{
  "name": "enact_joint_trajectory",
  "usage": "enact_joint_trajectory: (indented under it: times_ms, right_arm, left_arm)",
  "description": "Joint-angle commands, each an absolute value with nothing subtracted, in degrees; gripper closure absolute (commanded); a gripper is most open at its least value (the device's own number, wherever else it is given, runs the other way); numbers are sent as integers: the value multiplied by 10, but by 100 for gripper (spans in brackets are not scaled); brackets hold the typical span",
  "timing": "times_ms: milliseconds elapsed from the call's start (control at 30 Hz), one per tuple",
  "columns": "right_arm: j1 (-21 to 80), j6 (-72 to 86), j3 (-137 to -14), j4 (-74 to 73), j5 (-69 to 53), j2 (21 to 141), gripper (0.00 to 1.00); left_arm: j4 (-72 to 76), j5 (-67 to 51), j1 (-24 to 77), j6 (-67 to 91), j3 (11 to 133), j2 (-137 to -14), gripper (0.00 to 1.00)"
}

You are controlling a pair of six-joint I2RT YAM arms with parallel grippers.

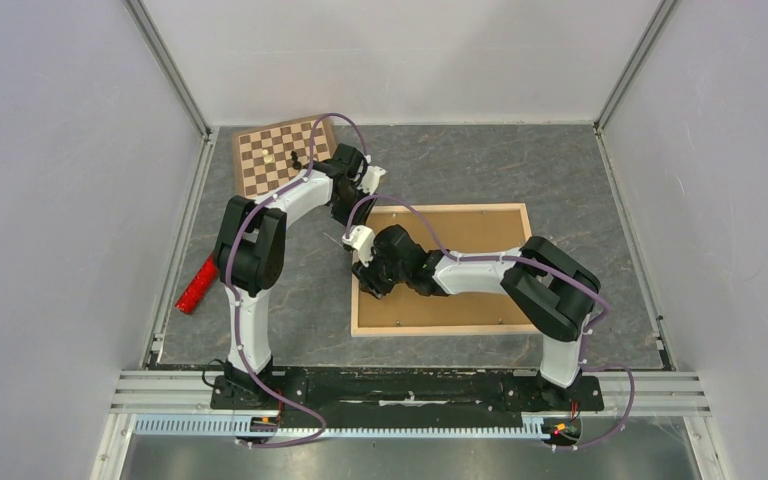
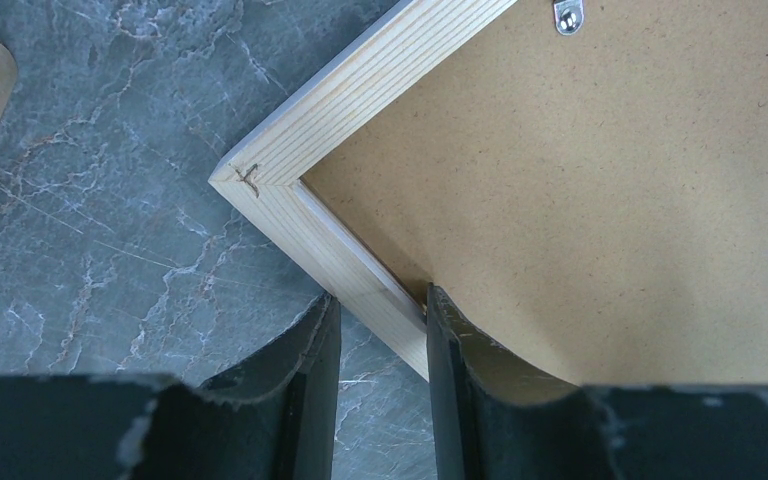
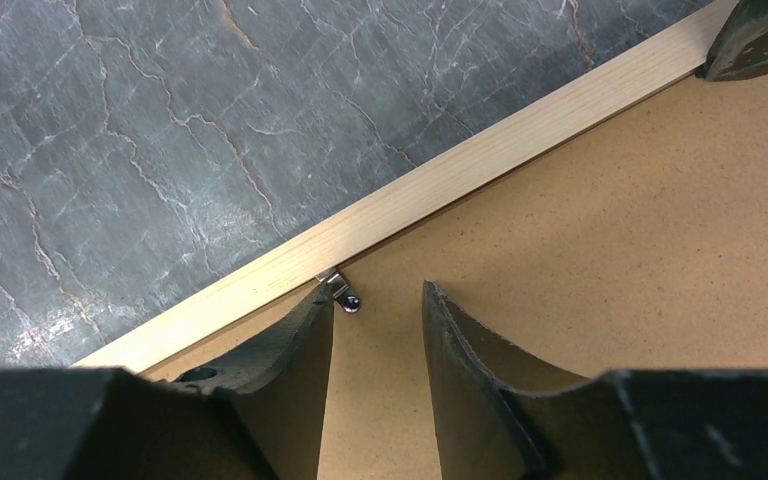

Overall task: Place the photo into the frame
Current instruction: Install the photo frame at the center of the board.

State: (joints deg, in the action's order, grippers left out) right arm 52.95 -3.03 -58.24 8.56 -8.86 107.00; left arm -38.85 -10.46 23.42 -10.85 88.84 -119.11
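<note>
The frame [image 1: 440,328] lies face down on the table with the plain brown backing board [image 1: 470,235] inside it. The photo is hidden. My left gripper [image 1: 348,213] is at the frame's far left corner; in the left wrist view [image 2: 380,300] its fingers sit on either side of the left wooden bar [image 2: 290,150], closed against it. My right gripper [image 1: 367,283] is open over the backing board [image 3: 610,250] just inside the left bar [image 3: 440,185]. Its left finger [image 3: 310,330] is beside a small metal clip [image 3: 340,292].
A checkered chessboard [image 1: 280,150] with a few pieces lies at the back left, close behind the left arm. A red object [image 1: 197,285] lies at the table's left edge. Another metal clip [image 2: 567,15] sits on the frame's far bar. White walls enclose the table.
</note>
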Motion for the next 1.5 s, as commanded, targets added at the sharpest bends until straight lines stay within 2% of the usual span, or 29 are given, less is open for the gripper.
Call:
enact_joint_trajectory:
  times_ms: [0,167,300,567,967,1133,1267,1400,1467]
  right_arm:
    - [513,-29,-574,79,-38,1092,59]
    - [512,-47,-571,77,-37,1070,55]
    - [507,-67,-570,69,-28,1037,53]
    - [471,-102,-553,44,-18,958,48]
    - [356,-149,-471,18,-40,832,44]
    - [298,-162,-420,22,-34,756,36]
    - [255,-166,-392,19,-33,698,23]
    - [215,-169,-369,9,-40,643,19]
    - [191,-169,-361,1,-45,624,13]
  left_arm:
    - [-396,-101,236,-153,872,-1202,76]
    - [-396,-97,236,-154,874,-1200,75]
    - [-396,-93,235,-151,880,-1199,71]
    - [-401,-88,232,-141,901,-1191,51]
    - [-402,-88,230,-142,924,-1130,29]
    - [-431,-121,231,-168,923,-1071,22]
    - [-472,-154,238,-198,909,-1022,21]
    - [-494,-165,275,-227,864,-965,20]
    - [-499,-162,309,-238,839,-931,20]
